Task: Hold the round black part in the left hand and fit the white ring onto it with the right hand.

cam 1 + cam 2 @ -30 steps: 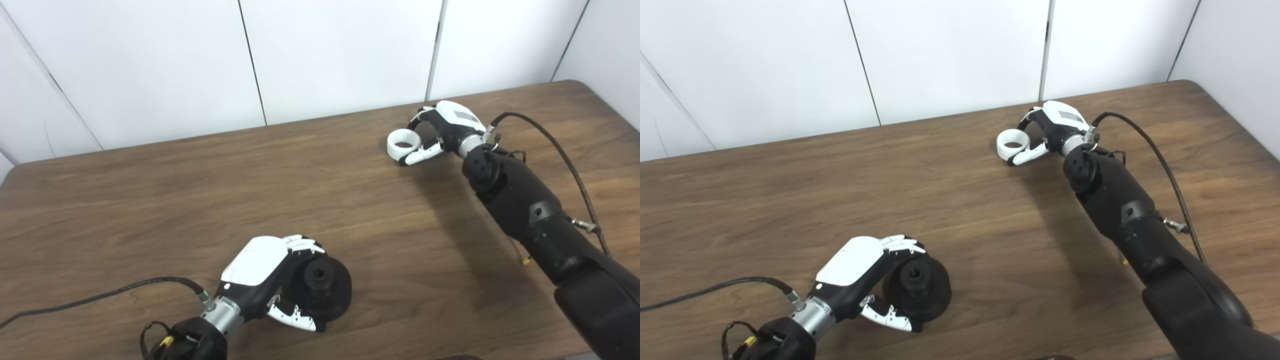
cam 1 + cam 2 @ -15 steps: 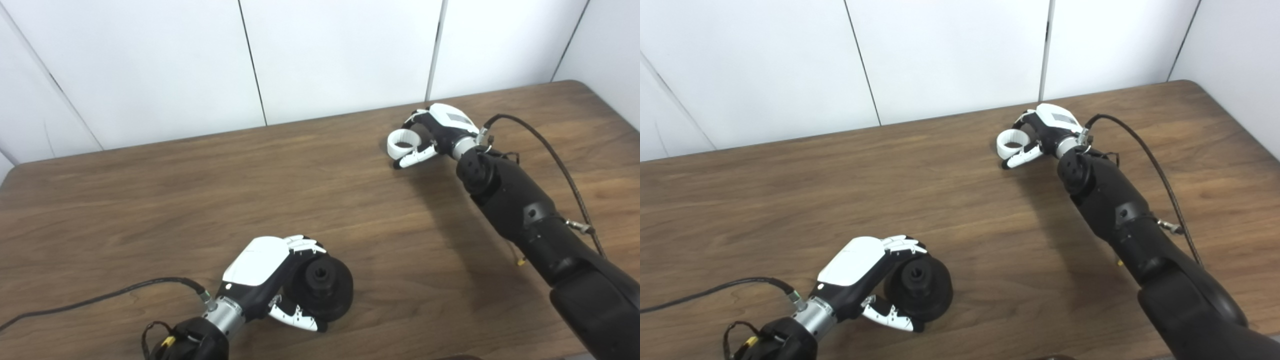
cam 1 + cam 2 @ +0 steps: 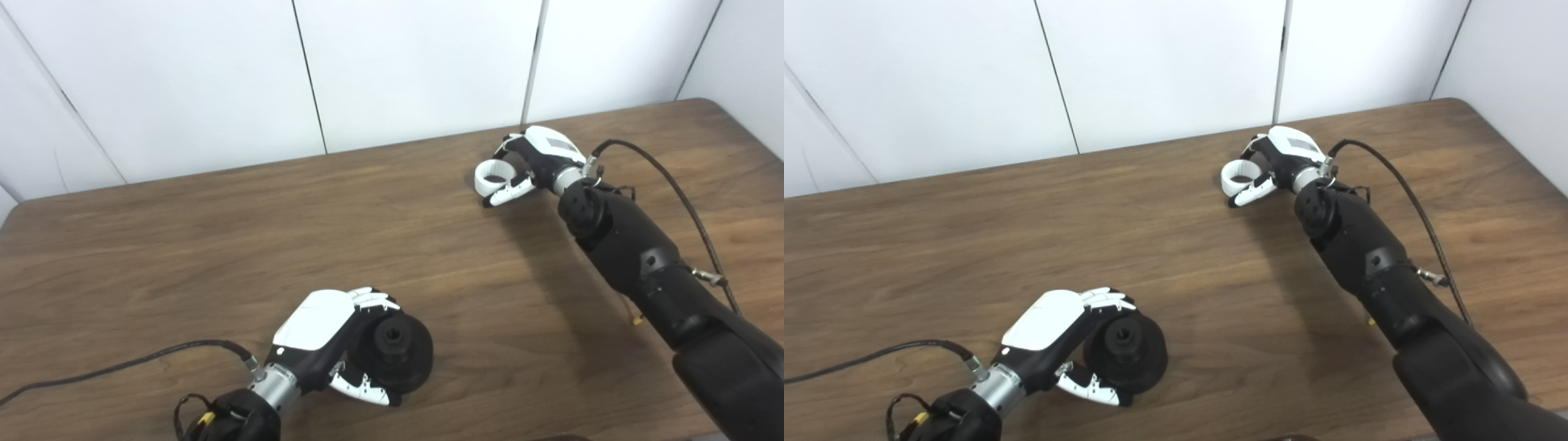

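Black round part [image 3: 394, 359] is sitting in left hand [image 3: 327, 343], fingers wrapping it; right hand [image 3: 539, 159] is around white ring [image 3: 493, 174] w/ open fingers, far across table [image 3: 184, 245].

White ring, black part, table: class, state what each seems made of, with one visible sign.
White ring: likely matte plastic, evenly white and dull. Black part: probably plastic or rubber, dull with faint sheen. Table: wood or wood-look laminate, showing grain streaks.

no readable text, labels or numbers
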